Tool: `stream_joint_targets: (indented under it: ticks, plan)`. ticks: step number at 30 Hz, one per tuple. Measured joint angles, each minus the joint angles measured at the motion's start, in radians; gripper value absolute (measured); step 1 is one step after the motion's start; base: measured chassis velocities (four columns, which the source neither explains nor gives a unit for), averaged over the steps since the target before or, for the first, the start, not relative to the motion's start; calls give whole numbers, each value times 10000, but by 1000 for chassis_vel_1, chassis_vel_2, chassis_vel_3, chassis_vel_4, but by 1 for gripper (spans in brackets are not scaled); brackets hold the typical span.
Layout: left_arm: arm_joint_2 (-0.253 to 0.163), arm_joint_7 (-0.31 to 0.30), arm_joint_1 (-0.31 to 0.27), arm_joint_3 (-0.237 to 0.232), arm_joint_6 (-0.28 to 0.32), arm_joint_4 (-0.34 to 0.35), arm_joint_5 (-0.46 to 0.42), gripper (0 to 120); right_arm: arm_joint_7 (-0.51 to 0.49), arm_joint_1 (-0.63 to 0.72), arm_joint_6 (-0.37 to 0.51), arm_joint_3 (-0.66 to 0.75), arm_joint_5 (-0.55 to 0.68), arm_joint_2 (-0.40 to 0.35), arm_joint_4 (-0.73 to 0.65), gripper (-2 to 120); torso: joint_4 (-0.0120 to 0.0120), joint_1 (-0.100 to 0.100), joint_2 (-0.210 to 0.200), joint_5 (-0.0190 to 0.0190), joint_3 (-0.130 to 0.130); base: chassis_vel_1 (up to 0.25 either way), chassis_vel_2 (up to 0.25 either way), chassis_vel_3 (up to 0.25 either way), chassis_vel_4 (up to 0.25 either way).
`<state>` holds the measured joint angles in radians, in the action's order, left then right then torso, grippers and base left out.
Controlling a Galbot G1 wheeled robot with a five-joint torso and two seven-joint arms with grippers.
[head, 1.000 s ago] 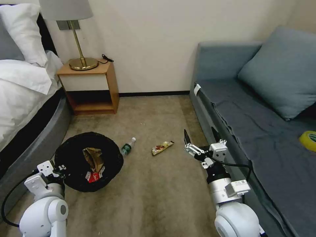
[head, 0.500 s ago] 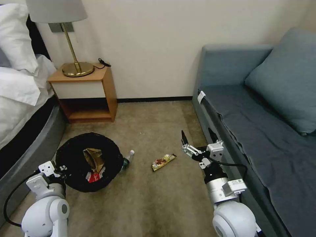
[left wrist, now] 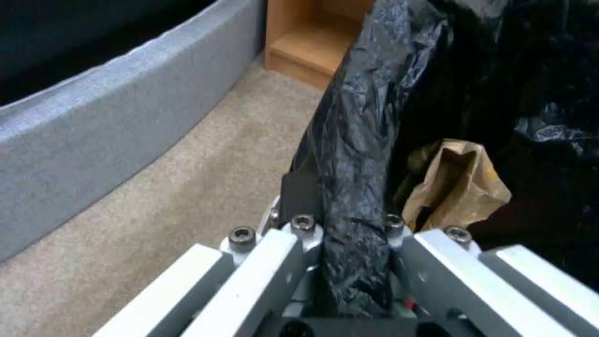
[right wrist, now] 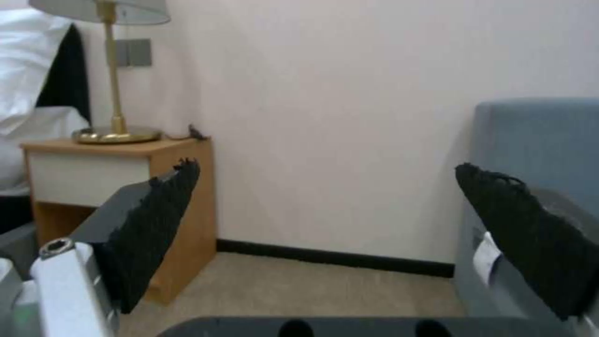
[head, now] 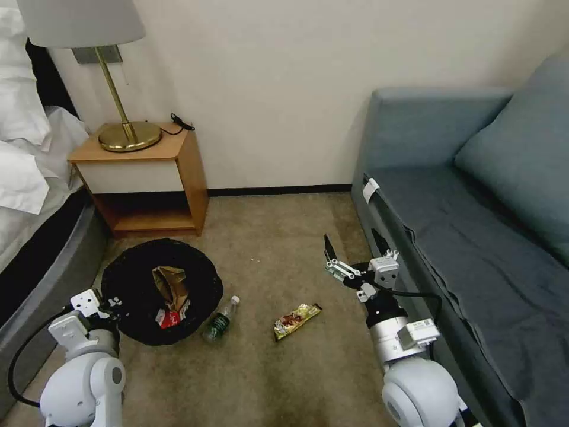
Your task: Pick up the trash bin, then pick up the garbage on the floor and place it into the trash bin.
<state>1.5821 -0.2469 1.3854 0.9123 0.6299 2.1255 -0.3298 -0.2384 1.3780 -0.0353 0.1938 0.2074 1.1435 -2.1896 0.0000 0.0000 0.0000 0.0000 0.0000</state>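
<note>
My left hand (head: pixel 106 305) clamps the bin (head: pixel 161 290) rim, black liner bunched between its fingers. My right hand (head: pixel 354 248) hovers spread above the carpet (head: pixel 278 379) by the sofa (head: pixel 450 237); bottle (head: pixel 219 320) and wrapper (head: pixel 296 313) lie between them.

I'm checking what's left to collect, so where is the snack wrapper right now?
In the head view the snack wrapper lies on the carpet near the middle, between the bottle beside the trash bin and the right gripper.
</note>
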Motion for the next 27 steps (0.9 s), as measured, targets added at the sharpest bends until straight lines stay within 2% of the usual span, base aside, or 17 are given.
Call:
stream_joint_targets:
  ticks: [5,9,13,14,18,19,24,27]
  plan:
    - [-35,-1,-65,-14,12,-71,-24,3,29,-608,202,-339,192,-302,617,100,-1,0,0,1,-1,0,0,0,0]
    - [-110,3,-90,-14,14,-132,-35,3,591,-1348,231,-518,89,-870,1279,100,0,0,0,0,-1,0,0,0,0]
    - [-139,9,-166,-43,27,-153,-44,3,1792,-3131,17,-1478,-513,-2263,2957,100,0,0,0,1,0,0,0,0,0]
    - [-139,9,-166,-43,27,-153,-44,3,1792,-3131,17,-1478,-513,-2263,2957,100,0,0,0,1,0,0,0,0,0]
    - [-117,51,-126,-107,19,-198,-34,3,2973,-4556,-832,-2726,-1940,-2754,4900,100,0,0,0,2,0,0,0,0,0]
    - [-117,51,-126,-107,19,-198,-34,3,2973,-4556,-832,-2726,-1940,-2754,4900,100,0,0,0,2,0,0,0,0,0]
    - [-109,147,-126,-139,-83,-329,-3,3,4249,-6083,-1228,-3926,-4326,-2530,6960,100,-1,0,0,1,0,0,0,0,0]
    - [-99,170,-134,-146,-114,-373,8,3,4390,-6608,-1461,-4284,-4816,-2412,7517,100,0,0,0,-2,1,0,0,0,0]
